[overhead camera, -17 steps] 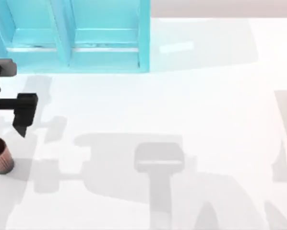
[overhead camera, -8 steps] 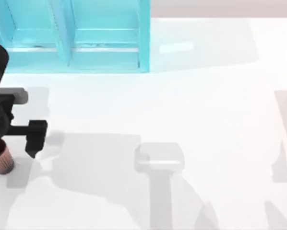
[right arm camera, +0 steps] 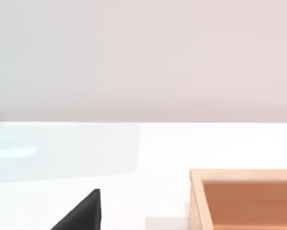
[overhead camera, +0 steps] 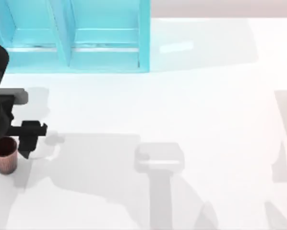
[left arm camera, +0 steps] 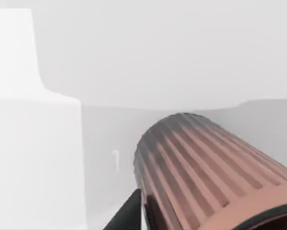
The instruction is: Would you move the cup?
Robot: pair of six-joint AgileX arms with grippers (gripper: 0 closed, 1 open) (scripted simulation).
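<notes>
The left gripper (overhead camera: 11,146) sits at the far left edge of the white table (overhead camera: 191,110), seen from above as a black arm reaching in from the left with one dark finger (overhead camera: 27,141) just to the right of the cup (overhead camera: 4,154). Whether the fingers press on the cup cannot be told from these views. The cup, copper-brown with fine vertical ribs and a dark inside, stands upright at the table's left edge, in front of the turquoise shelf unit (overhead camera: 71,36) that lines the back left. In the left wrist view the cup (left arm camera: 206,167) looms very close, its ribbed wall beside one dark fingertip (left arm camera: 126,215). Compared with half a second ago, the cup's rim is now fully uncovered and it sits slightly further right, and the visible finger has drawn in closer to it. The right wrist view shows a dark fingertip (right arm camera: 83,213) of the right gripper over the table, near a light wooden box (right arm camera: 244,196).
</notes>
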